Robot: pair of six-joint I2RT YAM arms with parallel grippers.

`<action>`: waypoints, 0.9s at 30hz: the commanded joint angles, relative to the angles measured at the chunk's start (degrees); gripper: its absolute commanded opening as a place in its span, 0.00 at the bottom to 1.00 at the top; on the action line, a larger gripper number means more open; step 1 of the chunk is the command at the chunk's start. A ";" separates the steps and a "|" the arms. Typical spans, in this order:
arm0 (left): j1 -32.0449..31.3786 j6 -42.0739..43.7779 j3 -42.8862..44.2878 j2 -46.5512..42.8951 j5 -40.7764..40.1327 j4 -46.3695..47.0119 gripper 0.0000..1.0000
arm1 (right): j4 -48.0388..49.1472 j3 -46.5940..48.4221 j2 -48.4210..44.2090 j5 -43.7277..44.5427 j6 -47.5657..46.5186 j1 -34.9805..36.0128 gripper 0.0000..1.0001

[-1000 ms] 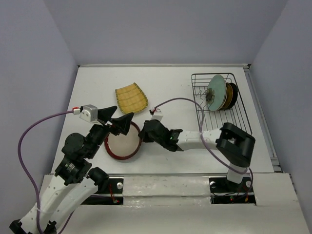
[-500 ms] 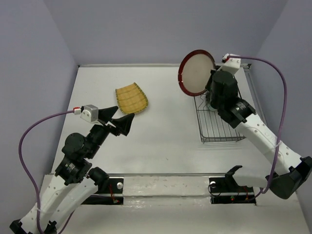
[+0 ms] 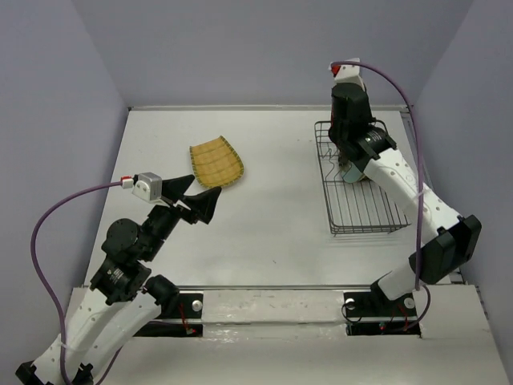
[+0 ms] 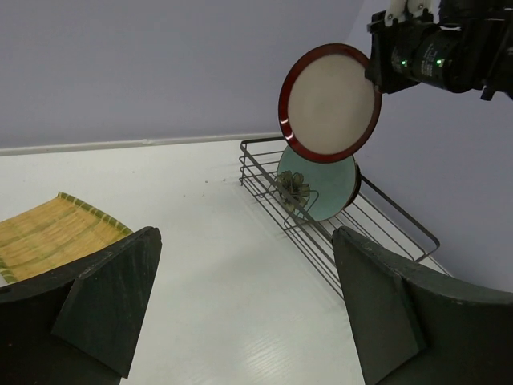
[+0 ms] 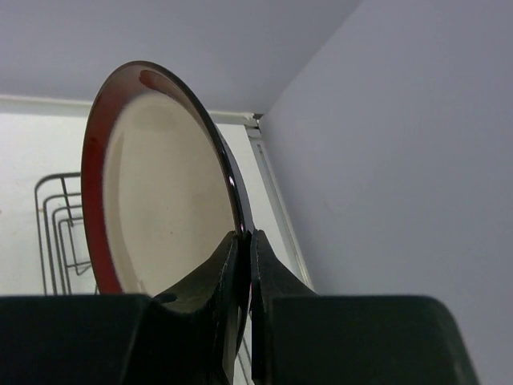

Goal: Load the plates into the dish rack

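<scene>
Biggest change first: the surface (image 3: pixel 272 228) left of the dish rack (image 3: pixel 365 210) no longer carries the red-brown-rimmed plate (image 4: pixel 330 102). A second ago it lay flat there, well apart from the rack and close to your left arm (image 3: pixel 120 265). Your right arm (image 3: pixel 389 164) has swung out of that long reach, passed the rack's far-left corner half a second back, and now stands over the rack's far end. The plate is off the surface altogether, turned up on edge and hanging above that far end, over the large pale teal plate (image 4: pixel 319 188) that stands among the prongs. A darker plate edge shows behind the teal one, mostly hidden. The carried plate's lower rim looks about level with the teal plate's top, not yet down among the wires. Your right jaws are pinched narrow on its rim, one finger on each face, as the right wrist view shows. Your left jaws have not moved: spread wide, holding nothing, well left of the rack. The yellow ribbed plate (image 3: pixel 216 163) lies on the surface left of the rack, just beyond them. Reading it: pick and carry look done, and lowering into a free slot remains. Mind the rim knocking the teal plate. The yellow one is the only plate seen lying outside the rack.
</scene>
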 commanded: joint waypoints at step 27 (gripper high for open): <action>0.30 -0.04 -0.23 0.33 0.60 3.10 0.99 | 4.57 -5.57 5.36 1.30 -3.37 -4.78 0.07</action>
